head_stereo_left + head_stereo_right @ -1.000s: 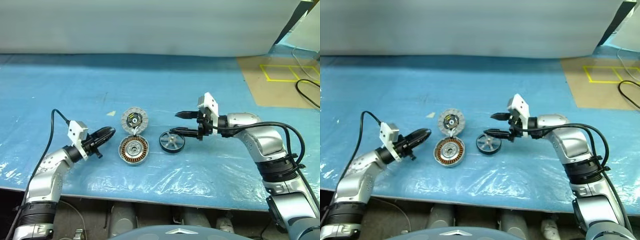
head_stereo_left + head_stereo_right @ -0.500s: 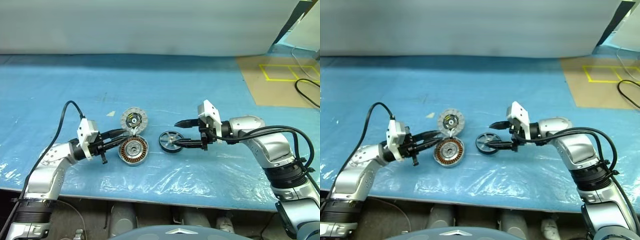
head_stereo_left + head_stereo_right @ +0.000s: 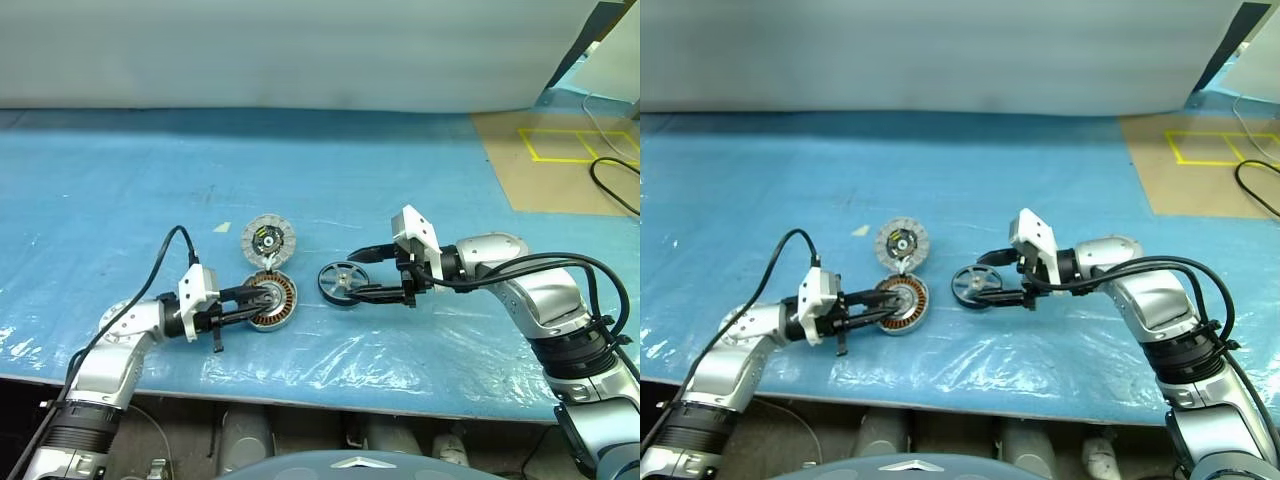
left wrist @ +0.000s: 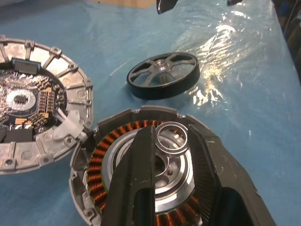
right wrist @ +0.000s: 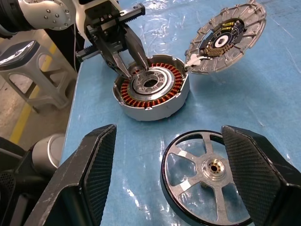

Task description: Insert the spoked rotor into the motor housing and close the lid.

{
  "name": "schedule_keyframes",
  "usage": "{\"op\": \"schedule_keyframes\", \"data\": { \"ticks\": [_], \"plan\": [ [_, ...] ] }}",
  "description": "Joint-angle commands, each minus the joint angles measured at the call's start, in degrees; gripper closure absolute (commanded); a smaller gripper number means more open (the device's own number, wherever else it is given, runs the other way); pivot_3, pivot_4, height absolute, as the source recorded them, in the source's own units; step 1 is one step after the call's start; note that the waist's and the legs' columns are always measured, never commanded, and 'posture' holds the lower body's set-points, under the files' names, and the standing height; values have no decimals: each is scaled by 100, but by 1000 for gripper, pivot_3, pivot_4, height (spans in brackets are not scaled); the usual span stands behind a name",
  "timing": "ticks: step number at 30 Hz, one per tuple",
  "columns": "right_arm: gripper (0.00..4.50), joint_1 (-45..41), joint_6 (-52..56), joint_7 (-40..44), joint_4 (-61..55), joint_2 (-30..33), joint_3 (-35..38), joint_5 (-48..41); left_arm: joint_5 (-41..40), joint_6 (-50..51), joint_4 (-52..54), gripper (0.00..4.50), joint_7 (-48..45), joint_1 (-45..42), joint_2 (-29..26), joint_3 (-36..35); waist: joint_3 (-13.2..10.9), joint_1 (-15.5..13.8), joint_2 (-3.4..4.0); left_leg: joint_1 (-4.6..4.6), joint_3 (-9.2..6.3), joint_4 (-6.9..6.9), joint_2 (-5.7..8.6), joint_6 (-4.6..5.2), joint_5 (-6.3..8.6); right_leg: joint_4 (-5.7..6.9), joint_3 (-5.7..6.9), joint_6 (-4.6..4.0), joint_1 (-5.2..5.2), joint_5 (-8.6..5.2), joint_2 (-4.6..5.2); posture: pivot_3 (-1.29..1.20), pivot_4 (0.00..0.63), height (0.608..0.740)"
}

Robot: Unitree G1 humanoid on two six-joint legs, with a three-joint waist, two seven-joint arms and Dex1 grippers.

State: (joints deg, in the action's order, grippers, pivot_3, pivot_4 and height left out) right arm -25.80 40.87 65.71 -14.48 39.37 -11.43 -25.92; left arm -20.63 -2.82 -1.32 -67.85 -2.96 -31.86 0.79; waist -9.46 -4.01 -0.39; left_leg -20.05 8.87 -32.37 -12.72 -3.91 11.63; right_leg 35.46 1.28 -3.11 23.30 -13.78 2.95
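Observation:
The spoked rotor (image 3: 343, 284), a black wheel with silvery spokes, lies flat on the blue table. My right gripper (image 3: 363, 275) stands wide open at its right side, one finger beyond it and one nearer; in the right wrist view the rotor (image 5: 207, 175) lies between the fingers (image 5: 94, 165). Left of the rotor sits the motor housing (image 3: 272, 300) with its copper windings up. The lid (image 3: 268, 240) is folded open behind it, its white-segmented face up. My left gripper (image 3: 258, 299) reaches over the housing (image 4: 117, 155) from the left, fingers (image 4: 136, 179) slightly open on either side of the central hub, holding a small metal ring.
Wrinkled clear plastic covers the blue table (image 3: 420, 180), whose front edge (image 3: 330, 395) runs close below the parts. A brown patch of the table top with yellow tape (image 3: 570, 145) and a black cable (image 3: 612, 185) lie at the far right. A pale wall (image 3: 300, 50) closes the back.
My left gripper has swung right, from the table beside the housing to over its centre. My right gripper has shifted a little nearer to me at the rotor's right side.

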Motion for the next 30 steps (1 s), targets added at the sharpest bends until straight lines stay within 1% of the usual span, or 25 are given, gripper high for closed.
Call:
{"op": "schedule_keyframes", "data": {
  "ticks": [1,5,9,18,30],
  "plan": [
    [766,19,2,-60,-177,81,111,-66,303,-381,-216,3811,107,-57,-37,54,0,0,0,0,0,0,0,0,0,0,0,0,0,0,0,0,150,740],
    [766,47,-15,-124,-155,92,121,-65,363,-499,-375,3811,204,-209,23,61,0,-4,0,1,0,-4,0,0,0,3,0,0,-1,0,0,0,150,740],
    [766,83,-29,-204,-123,82,102,-32,259,-352,-339,3811,211,-301,45,108,0,-5,0,0,0,-7,0,0,0,7,0,0,-1,0,1,0,150,740],
    [766,178,-89,-301,-93,93,81,28,220,-198,-139,3811,-18,-171,-68,287,0,-5,0,0,0,-8,0,0,0,9,-1,0,-1,0,1,0,150,740],
    [766,223,-163,-341,-51,73,70,124,380,-348,-371,3811,184,-303,8,268,1,-5,2,1,-1,-17,0,0,0,18,-1,0,-2,0,2,0,150,740]
  ]
}}
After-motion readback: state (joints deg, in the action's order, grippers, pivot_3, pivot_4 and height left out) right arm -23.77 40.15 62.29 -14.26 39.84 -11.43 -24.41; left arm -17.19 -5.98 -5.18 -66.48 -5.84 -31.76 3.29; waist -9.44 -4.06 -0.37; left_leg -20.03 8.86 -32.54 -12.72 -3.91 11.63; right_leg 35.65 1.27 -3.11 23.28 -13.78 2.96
